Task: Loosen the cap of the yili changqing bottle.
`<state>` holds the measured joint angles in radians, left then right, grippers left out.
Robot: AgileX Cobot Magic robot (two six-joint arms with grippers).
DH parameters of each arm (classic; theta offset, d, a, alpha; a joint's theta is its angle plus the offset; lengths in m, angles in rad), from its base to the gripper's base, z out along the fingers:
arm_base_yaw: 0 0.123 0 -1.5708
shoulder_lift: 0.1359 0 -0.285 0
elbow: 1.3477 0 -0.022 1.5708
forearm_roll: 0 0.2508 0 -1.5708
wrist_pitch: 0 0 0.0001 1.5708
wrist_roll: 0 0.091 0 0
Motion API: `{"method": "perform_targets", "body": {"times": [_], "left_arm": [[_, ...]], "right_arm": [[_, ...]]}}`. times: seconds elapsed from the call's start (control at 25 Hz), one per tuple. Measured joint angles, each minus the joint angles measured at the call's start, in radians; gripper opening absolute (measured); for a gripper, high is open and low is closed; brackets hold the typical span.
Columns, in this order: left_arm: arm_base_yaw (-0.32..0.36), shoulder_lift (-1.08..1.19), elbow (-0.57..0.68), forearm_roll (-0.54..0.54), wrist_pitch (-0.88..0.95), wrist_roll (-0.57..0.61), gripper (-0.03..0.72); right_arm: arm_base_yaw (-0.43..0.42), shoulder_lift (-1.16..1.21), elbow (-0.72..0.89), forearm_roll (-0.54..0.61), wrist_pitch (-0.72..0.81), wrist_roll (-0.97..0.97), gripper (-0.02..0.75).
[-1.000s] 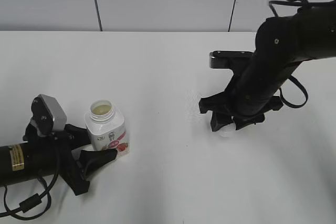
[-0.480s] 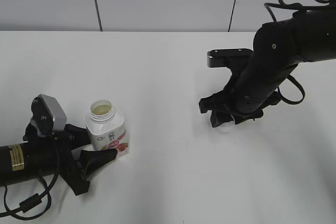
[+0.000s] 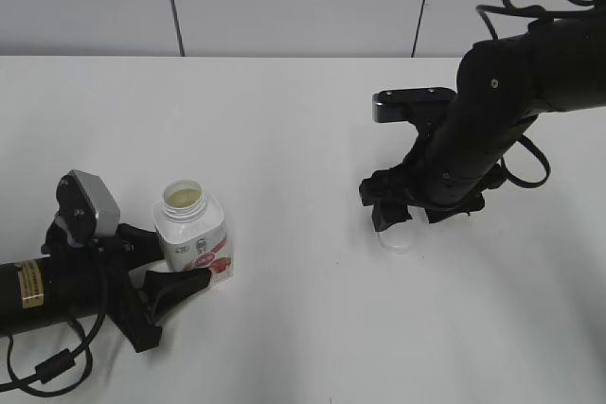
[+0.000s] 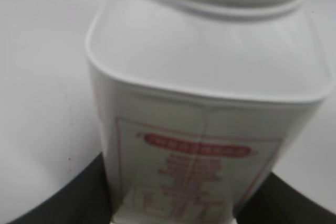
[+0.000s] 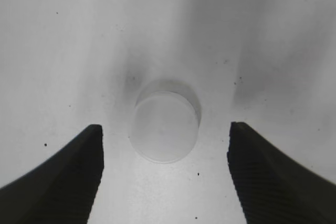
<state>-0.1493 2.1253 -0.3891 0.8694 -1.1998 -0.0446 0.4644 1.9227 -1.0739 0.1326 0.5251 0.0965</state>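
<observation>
- The bench [image 3: 284,139] is bare white from the far wall to the near edge of the exterior view, so nothing stands near enough to stop a thing that rolls or slides.
- The right hand [image 3: 398,218], right of centre in the exterior view, hangs released just above the cap, its two dark fingers [image 5: 68,177] spread wide in the lower corners of the wrist view and touching nothing. A sideways drift of the arm could clip the cap and send it skidding.
- The left hand [image 3: 156,267], at the lower left of the exterior view, is clenched on the bottle [image 3: 192,237] low down by its label. If that grip slackens or the arm jerks, the open bottle could tip and spill.
- The bottle stands upright with its neck uncovered; a pale yellowish fill shows in the mouth, though the view is too coarse to say what it is.
- The cap [image 5: 165,124] lies flat on the bench, well apart from the bottle; I judge the loosening done and more. Whether it lies top up I cannot tell.
</observation>
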Motion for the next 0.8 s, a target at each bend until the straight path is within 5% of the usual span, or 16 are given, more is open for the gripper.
{"method": "perform_targets", "body": {"times": [0.2, 0.48, 0.8], "left_arm": [[0.0, 0.0, 0.0, 0.0, 0.0, 0.0, 0.4], [0.006, 0.0, 0.001, 0.002, 0.0, -0.043, 0.544], [0.075, 0.0, 0.02, 0.018, -0.004, -0.046, 0.554]], "right_arm": [[0.0, 0.0, 0.0, 0.0, 0.003, 0.0, 0.583], [0.0, 0.0, 0.0, 0.001, 0.033, -0.002, 0.585], [0.0, 0.0, -0.006, 0.011, 0.083, -0.004, 0.585]]}}
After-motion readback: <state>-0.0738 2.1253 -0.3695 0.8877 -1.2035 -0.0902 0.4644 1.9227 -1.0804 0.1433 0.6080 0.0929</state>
